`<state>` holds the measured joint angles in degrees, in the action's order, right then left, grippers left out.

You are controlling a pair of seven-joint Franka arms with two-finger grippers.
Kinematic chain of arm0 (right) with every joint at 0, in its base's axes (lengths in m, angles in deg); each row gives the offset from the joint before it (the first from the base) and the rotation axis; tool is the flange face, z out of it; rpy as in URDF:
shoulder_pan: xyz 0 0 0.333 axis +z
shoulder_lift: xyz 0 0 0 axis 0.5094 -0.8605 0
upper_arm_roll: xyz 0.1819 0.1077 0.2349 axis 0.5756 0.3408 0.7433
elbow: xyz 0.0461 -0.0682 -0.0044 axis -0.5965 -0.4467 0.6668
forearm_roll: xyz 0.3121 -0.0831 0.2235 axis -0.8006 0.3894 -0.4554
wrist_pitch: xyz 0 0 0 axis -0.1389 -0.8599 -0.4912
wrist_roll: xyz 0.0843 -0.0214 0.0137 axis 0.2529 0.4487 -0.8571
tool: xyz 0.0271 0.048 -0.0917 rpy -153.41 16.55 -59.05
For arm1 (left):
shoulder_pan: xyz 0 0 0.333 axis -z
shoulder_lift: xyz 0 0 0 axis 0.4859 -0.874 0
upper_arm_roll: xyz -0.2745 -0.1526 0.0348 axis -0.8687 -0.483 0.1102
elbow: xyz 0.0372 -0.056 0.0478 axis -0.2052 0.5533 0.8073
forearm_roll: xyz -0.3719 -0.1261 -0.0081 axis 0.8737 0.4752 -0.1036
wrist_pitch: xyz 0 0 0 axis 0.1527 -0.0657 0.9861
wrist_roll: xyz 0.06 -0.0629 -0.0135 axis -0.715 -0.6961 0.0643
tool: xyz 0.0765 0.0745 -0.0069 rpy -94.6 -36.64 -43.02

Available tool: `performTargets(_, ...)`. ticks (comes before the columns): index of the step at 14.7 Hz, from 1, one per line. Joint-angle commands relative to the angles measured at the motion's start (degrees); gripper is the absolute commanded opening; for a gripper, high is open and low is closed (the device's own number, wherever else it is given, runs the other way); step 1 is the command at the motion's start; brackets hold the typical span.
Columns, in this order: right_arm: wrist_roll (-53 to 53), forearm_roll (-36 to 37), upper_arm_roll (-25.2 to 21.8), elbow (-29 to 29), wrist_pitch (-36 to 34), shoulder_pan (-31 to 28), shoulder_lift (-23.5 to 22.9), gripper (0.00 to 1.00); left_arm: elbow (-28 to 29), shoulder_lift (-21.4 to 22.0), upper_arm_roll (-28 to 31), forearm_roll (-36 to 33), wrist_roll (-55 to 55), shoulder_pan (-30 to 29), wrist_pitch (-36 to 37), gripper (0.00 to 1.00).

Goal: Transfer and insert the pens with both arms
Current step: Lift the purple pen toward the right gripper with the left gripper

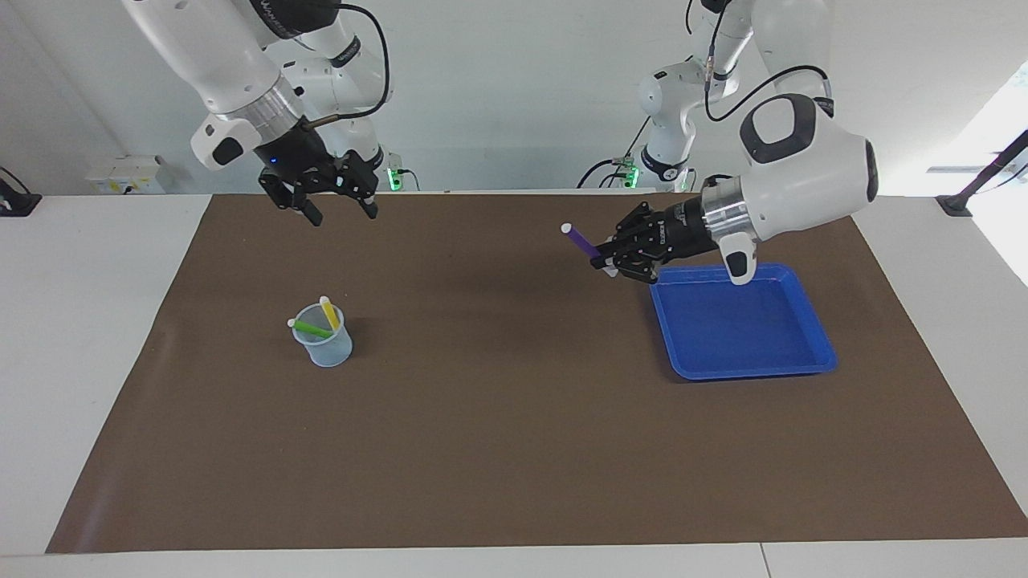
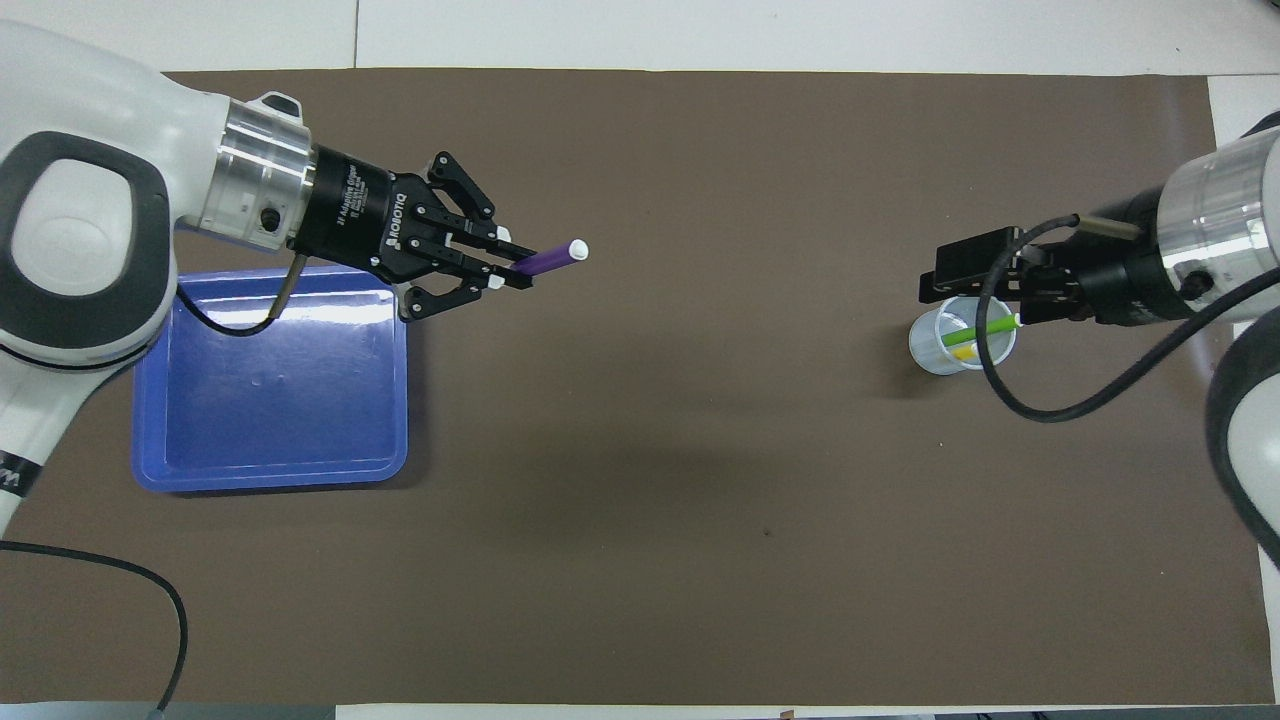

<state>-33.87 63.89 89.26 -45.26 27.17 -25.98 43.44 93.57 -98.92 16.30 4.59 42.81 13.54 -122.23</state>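
My left gripper (image 1: 608, 262) (image 2: 513, 273) is shut on the purple pen (image 1: 580, 241) (image 2: 550, 257). It holds the pen in the air over the mat beside the blue tray (image 1: 743, 337) (image 2: 270, 410), pale end pointing toward the right arm's end. The green pen (image 1: 310, 327) (image 2: 986, 331) and the yellow pen (image 1: 330, 311) (image 2: 965, 353) lean in a clear cup (image 1: 324, 343) (image 2: 935, 352). My right gripper (image 1: 341, 210) (image 2: 935, 285) is open and empty, raised high near the cup.
A brown mat (image 1: 498, 417) (image 2: 650, 480) covers the table. The blue tray holds nothing. The bases of my two white arms, with green lights (image 1: 662, 120) beside them, stand along the robots' edge of the table.
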Motion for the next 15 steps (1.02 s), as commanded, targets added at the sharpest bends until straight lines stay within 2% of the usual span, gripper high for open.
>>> performTargets(1,5.94,-4.74,0.26,-0.86,2.34,0.36,-0.22,1.0,9.71,6.18,-0.04,9.35,1.27,2.16,-7.1,0.0)
performTargets(3,12.52,-5.11,0.17,-1.56,4.97,3.86,-0.14,1.0,13.67,8.03,-0.04,13.05,2.41,5.23,-13.6,0.0)
performTargets(6,18.44,-5.11,0.26,-3.58,7.44,7.56,0.48,1.0,16.23,9.09,-0.04,17.45,3.73,10.51,-22.83,0.0)
performTargets(9,20.8,-5.11,0.26,-3.67,11.91,10.73,-1.18,1.0,18.69,10.06,-0.04,20.27,3.73,13.15,-27.33,0.0)
performTargets(15,18.44,-4.32,0.26,-3.67,13.42,11.09,-1.98,0.99,19.58,10.67,-0.04,24.14,3.56,14.56,-29.8,0.0)
